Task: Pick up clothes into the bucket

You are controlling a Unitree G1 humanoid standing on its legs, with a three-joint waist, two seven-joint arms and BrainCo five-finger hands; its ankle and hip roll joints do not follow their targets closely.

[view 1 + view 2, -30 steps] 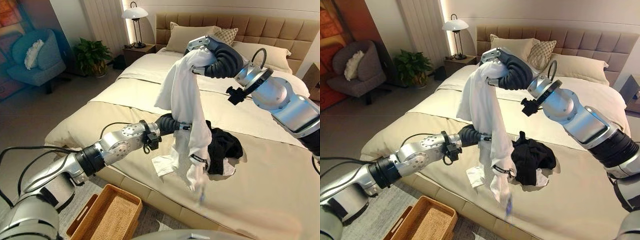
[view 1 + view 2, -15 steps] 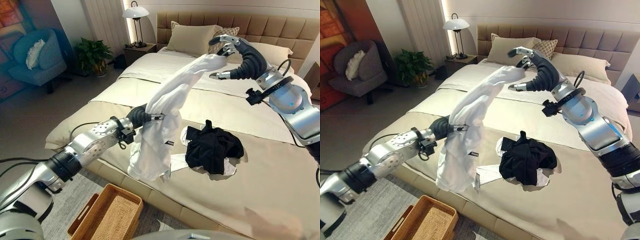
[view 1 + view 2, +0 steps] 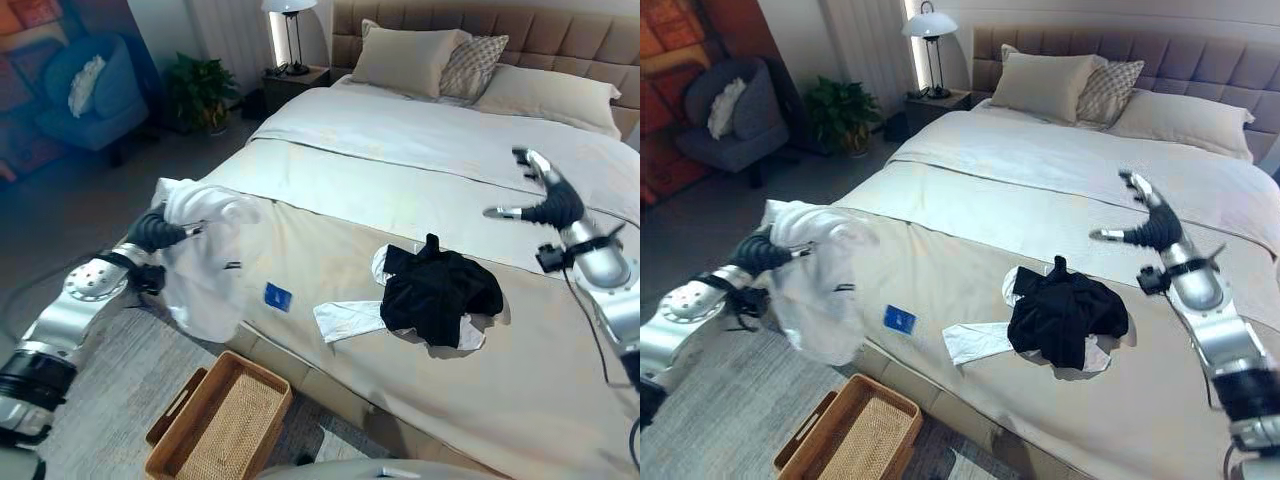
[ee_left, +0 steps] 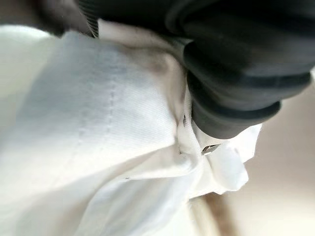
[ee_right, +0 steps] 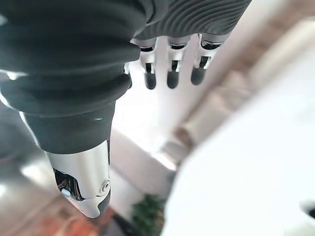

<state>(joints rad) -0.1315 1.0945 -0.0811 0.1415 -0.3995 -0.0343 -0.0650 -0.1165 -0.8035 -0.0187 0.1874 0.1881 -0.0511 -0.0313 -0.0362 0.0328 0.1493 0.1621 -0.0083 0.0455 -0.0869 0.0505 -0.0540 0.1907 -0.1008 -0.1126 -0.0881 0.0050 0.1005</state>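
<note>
L hand (image 3: 158, 229) clamped on white shirt (image 3: 203, 270), off bed's (image 3: 420, 150) edge above wicker basket (image 3: 222, 420). R hand (image 3: 545, 200) splayed, empty, past black garment (image 3: 440, 300).

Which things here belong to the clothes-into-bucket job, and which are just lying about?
Job: white garment gripped by the left hand; black garment and white garment beneath it on the bed; wicker basket; open right hand.

Bystanders: pillows, lamp, armchair, plant.
</note>
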